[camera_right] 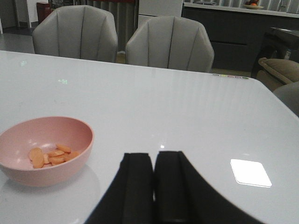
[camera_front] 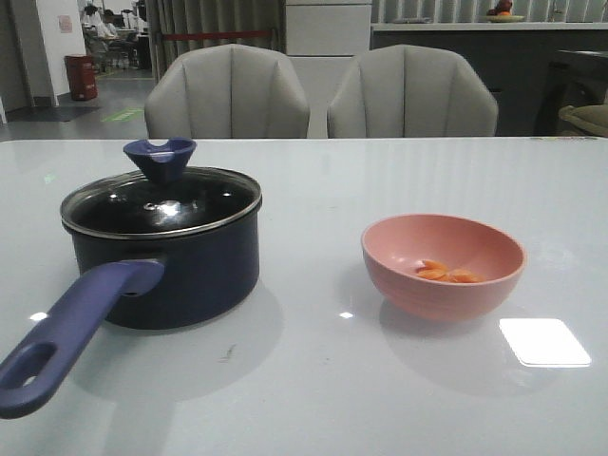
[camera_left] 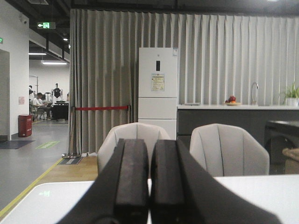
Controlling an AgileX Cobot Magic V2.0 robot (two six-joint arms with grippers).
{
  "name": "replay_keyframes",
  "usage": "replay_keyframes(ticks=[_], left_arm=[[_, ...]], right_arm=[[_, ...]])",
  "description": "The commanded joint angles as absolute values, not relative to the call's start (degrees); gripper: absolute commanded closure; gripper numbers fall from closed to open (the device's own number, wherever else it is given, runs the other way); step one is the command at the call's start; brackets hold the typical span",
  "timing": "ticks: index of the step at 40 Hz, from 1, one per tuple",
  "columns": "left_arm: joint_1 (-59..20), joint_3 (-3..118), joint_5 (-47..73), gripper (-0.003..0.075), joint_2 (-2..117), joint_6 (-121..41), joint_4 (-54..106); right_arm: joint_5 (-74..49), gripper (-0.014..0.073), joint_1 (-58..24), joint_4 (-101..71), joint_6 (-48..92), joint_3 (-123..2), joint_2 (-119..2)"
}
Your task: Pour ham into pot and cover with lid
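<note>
1. The left gripper has its two black fingers pressed together, holding nothing, and faces the chairs past the table edge.
2. The right gripper is likewise closed and empty, hanging above the white table.
3. The ham lies in the pink bowl, near the right gripper, off to its side.
4. The pot stands well apart from the bowl, with the lid resting on it; neither gripper's camera shows it.

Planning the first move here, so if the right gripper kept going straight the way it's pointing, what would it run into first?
Probably bare table. The right gripper, shut, aims past the pink bowl, which sits off to one side of its line. Beyond the far edge stands a chair, though depth is unclear.
</note>
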State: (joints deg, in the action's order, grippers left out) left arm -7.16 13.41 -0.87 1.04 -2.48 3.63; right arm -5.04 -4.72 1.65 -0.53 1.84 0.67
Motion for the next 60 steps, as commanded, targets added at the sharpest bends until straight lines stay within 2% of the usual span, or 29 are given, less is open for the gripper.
replay_keyframes(ticks=[1, 9, 25, 28, 35, 37, 46, 49, 55, 60], left_arm=[[-7.3, 21.0, 6.5, 0.0607, 6.0, -1.9, 2.1], [-7.3, 26.3, 20.2, 0.0607, 15.0, -1.9, 4.4], [-7.3, 24.2, 19.4, 0.0589, 23.4, -1.9, 4.2], [-7.3, 24.2, 19.3, 0.0530, 23.9, -1.9, 4.2], [-7.3, 24.2, 19.3, 0.0258, 24.0, -1.9, 4.2], [-7.3, 24.2, 19.3, 0.0221, 24.0, -1.9, 4.5], [-7.3, 23.5, 19.2, 0.0225, 24.0, -1.9, 7.6], [-7.3, 24.0, 21.1, 0.0189, 24.7, -1.9, 8.2], [-7.3, 27.3, 25.8, 0.0064, 28.7, -1.9, 8.1], [-7.3, 31.8, 28.3, 0.0050, 33.5, -1.9, 8.1]], right_arm=[[-0.8, 0.0445, -4.7, 2.0, -0.4, 1.3, 1.7], [-0.8, 0.0445, -4.7, 2.0, -0.4, 1.3, 1.7], [-0.8, 0.0445, -4.7, 2.0, -0.4, 1.3, 1.7], [-0.8, 0.0445, -4.7, 2.0, -0.4, 1.3, 1.7], [-0.8, 0.0445, -4.7, 2.0, -0.4, 1.3, 1.7], [-0.8, 0.0445, -4.7, 2.0, -0.4, 1.3, 1.7], [-0.8, 0.0445, -4.7, 2.0, -0.4, 1.3, 1.7], [-0.8, 0.0445, -4.7, 2.0, -0.4, 1.3, 1.7], [-0.8, 0.0445, -4.7, 2.0, -0.4, 1.3, 1.7], [-0.8, 0.0445, -4.7, 2.0, -0.4, 1.3, 1.7]])
